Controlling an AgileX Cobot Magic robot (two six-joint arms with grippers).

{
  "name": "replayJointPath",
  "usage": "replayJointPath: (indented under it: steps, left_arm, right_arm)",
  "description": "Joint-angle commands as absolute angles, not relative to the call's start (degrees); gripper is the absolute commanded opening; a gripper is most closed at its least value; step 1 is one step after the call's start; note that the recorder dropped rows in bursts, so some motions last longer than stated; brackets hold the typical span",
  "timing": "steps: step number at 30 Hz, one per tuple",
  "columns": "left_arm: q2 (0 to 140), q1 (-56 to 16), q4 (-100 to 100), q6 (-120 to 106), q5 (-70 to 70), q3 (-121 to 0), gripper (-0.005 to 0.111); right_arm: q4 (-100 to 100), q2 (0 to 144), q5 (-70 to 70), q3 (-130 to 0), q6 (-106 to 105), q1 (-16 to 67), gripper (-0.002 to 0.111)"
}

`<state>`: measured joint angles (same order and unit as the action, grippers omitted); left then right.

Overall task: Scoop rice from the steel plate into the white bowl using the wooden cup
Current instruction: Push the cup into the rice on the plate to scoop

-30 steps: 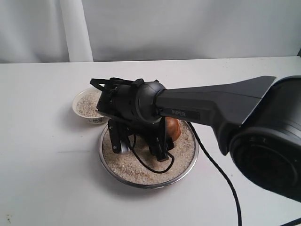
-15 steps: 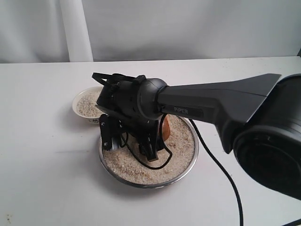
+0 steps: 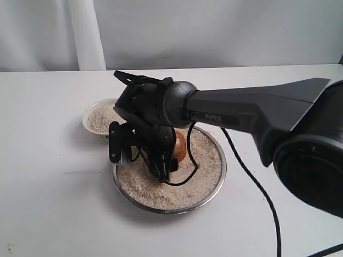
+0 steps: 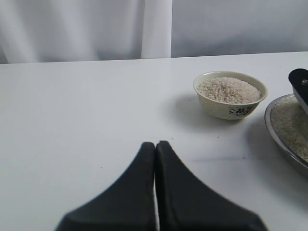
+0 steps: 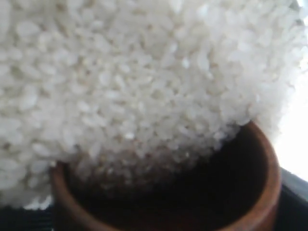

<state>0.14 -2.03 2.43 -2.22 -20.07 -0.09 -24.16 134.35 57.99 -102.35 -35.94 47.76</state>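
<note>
My left claw (image 4: pixel 155 192) is pinched tight and empty, with bare white tabletop (image 4: pixel 72 134) ahead. My right claw (image 3: pixel 170 156) spreads wide around the glossy reddish-brown wooden cup (image 3: pixel 180 145), its mouth tipped into the pale rice (image 3: pixel 201 166) filling the wide shiny steel plate (image 3: pixel 218 184). At ten o'clock, just beside the plate's rim, stands the small cream-white patterned bowl (image 3: pixel 107 136), holding rice. Open tabletop lies all round.

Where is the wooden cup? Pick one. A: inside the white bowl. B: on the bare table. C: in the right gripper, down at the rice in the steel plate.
C: the right gripper holds the wooden cup tipped with its mouth against the rice in the steel plate.
</note>
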Motion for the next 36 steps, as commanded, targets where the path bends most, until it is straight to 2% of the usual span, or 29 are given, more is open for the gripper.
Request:
replayJointPath:
  steps: [1,12,25,36]
  left_arm:
    - [0.0,-2.4,2.4,-2.0,-19.9,0.0,0.000]
    - [0.0,-2.4,2.4,-2.2,-19.9,0.0,0.000]
    - [0.0,-2.4,2.4,-2.1,-19.9,0.0,0.000]
    - [0.0,-2.4,2.4,-2.2,-19.9,0.0,0.000]
  right_arm:
    - [-14.4,136.1,55.1,-101.8,-35.6,45.5,0.000]
    - [-6.4,131.6,51.2,-99.4,-38.1,42.3,0.000]
    - [11.1,122.5,27.0,-78.6,-48.7,36.6,0.000]
    - [14.8,116.8,19.6,-75.8,-49.5,36.5,0.000]
